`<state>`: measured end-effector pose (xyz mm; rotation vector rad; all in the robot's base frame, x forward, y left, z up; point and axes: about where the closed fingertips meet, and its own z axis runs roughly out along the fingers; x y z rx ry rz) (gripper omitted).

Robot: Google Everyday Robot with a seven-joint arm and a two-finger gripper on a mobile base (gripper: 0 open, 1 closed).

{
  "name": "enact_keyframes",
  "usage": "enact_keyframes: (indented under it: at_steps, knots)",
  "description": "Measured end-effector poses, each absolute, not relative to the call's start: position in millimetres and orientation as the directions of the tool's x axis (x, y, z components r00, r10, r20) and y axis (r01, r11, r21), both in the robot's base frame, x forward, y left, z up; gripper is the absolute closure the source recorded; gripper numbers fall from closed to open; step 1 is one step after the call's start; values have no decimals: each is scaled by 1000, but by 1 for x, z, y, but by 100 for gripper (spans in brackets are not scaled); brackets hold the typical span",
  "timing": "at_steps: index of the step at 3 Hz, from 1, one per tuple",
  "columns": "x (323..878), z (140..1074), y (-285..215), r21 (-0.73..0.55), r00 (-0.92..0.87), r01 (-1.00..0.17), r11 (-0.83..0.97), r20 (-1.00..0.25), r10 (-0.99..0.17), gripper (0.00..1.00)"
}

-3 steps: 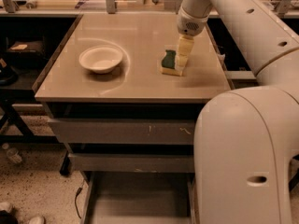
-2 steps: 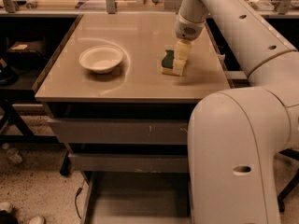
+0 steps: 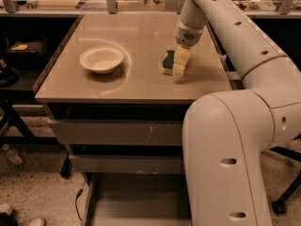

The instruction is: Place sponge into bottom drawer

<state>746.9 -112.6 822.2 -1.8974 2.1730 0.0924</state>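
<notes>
The sponge [image 3: 167,62], dark green on top with a yellow base, lies on the tan table top [image 3: 136,41], right of centre. My gripper [image 3: 180,68] reaches straight down from the arm and stands right against the sponge's right side, hiding part of it. The bottom drawer [image 3: 131,197] is pulled out under the table, and its flat grey floor shows. The arm's large white link covers the drawer's right part.
A white bowl [image 3: 101,59] stands on the left half of the table. Two shut grey drawer fronts [image 3: 117,131] sit above the open drawer. A chair base [image 3: 282,197] is at the right, and dark shelving [image 3: 19,51] at the left.
The arm's big near link has swung left across the view. The gripper has sunk slightly beside the sponge. The sponge and bowl have not moved.
</notes>
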Motion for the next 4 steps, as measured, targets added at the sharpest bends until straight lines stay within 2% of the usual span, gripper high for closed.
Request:
enact_keyframes:
  at_steps: [1,4]
  knots:
    - [747,816,-110,-101,-116,-984,145,-253,-961,18]
    - [747,816,-110,-100,-116,-984,145,-254,-960,87]
